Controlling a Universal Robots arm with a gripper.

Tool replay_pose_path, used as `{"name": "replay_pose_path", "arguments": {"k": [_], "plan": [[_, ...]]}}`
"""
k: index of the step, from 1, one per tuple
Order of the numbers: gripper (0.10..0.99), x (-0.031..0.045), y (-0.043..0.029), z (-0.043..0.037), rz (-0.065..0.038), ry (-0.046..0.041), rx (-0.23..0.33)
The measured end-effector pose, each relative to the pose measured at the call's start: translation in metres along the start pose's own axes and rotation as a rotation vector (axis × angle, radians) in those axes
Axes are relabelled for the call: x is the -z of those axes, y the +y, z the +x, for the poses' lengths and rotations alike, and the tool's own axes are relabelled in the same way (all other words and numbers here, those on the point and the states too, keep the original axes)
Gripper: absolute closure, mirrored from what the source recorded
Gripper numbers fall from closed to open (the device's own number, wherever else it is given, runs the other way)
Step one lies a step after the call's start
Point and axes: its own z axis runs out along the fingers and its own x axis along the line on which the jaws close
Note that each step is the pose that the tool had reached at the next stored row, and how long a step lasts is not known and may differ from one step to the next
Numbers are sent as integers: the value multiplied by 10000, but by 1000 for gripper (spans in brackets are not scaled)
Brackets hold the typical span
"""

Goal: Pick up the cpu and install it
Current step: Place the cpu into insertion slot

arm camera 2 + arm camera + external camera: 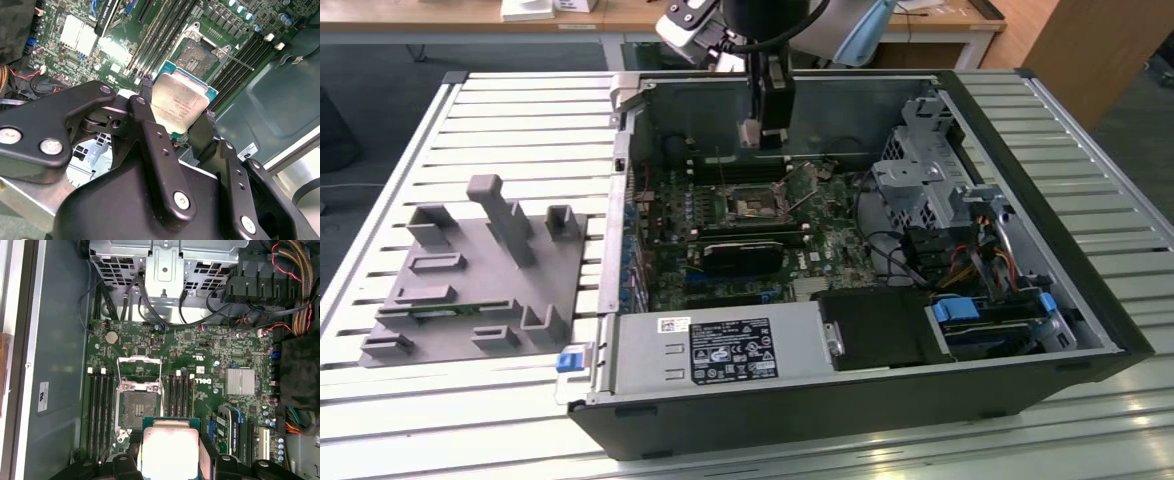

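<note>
Your pincer (176,114) is clamped on the cpu (180,97), one finger on each of two opposite edges, silver top facing the second wrist camera. You've got the cpu hanging in the air over the motherboard (200,355) inside the open computer case (881,410), not seated. The socket (136,402) sits bare, near the chip but clear of it, and its metal frame looks flipped back; you can see the same in the second wrist view, socket (197,55) past the cpu's far edge. In the first wrist view the cpu (170,450) sits level between the fingers. In the exterior view the pincer (767,135) hangs down into the case near its rear wall, above the socket (754,208) area. The grey tray (467,270) lies on the slatted tabletop (520,110) at the exterior view's left, well apart from the case.
</note>
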Motion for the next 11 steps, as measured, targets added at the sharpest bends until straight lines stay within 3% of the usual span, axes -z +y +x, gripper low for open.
{"name": "replay_pose_path", "arguments": {"k": [11], "plan": [[549,-35,-3,0,-1,1,0]]}}
